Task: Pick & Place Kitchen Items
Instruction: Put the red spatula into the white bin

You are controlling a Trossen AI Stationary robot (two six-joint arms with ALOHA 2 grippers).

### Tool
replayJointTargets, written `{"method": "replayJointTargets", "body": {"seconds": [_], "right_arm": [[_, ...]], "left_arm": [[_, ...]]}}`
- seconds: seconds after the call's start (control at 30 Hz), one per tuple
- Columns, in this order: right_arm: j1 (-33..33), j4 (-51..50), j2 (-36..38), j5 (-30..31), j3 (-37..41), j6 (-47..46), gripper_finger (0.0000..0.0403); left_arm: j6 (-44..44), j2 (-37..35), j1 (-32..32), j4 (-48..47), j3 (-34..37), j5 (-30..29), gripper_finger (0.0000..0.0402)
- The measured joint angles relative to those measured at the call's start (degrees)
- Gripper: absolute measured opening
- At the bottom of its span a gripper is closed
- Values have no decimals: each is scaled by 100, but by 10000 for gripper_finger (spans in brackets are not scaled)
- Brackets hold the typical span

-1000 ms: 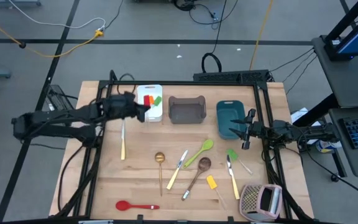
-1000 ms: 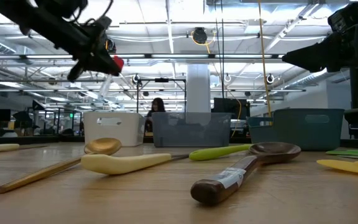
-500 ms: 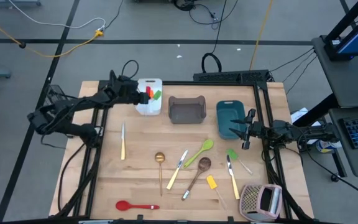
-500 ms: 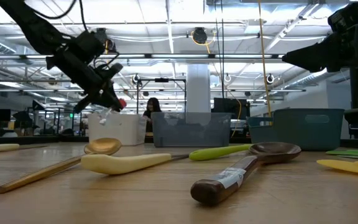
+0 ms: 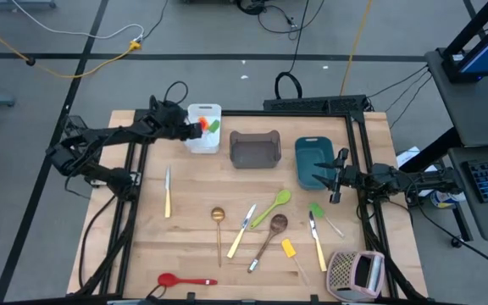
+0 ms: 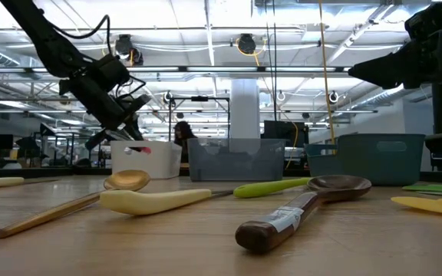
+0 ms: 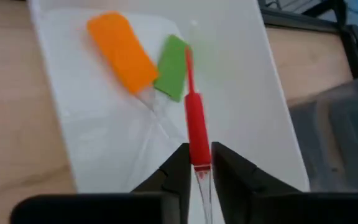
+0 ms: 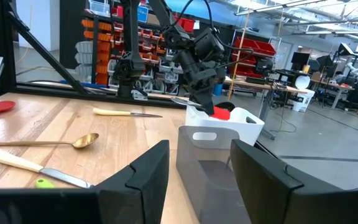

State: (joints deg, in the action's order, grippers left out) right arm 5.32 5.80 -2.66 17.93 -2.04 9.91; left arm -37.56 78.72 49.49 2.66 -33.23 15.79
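The left gripper point(image 7: 196, 167) hangs over the white tub point(image 7: 241, 99), fingers clamped on a red spatula point(image 7: 194, 127) reaching inside beside the orange spatula point(image 7: 122, 60) and green spatula point(image 7: 171, 67). This looks like the placing step; next it needs to let go. The right gripper point(image 5: 337, 178) waits by the teal tub point(image 5: 313, 159), fingers apart.

red spatula point(image 7: 194, 134) | handle end hidden between left tool point(image 7: 197, 163) fingers

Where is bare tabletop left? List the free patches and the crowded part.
Free: the strip between the cream-handled knife and the gold ladle, and the band between the grey tub and the lime spoon. Crowded: the cluster from the gold ladle across to the grater.
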Motion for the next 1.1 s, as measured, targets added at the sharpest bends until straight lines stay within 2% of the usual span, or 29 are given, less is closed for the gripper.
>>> {"method": "replayJointTargets", "body": {"seconds": [0.2,0.43,0.67,0.77,0.93,1.1], "right_arm": [[0,-2,0,0,1,0,165],[1,-2,0,0,1,0,165],[0,-2,0,0,0,-2,165],[0,-2,0,-1,0,-18,165],[1,-2,0,-2,1,-20,165],[2,-2,0,-2,1,-22,165]], "left_arm": [[-214,-2,131,635,0,218,111],[-104,-7,223,1735,0,225,119],[-20,-7,212,1600,0,1541,120],[174,-46,214,1428,0,1767,120],[1221,-287,231,605,2,1473,120],[2644,-633,241,-472,0,131,120]]}}
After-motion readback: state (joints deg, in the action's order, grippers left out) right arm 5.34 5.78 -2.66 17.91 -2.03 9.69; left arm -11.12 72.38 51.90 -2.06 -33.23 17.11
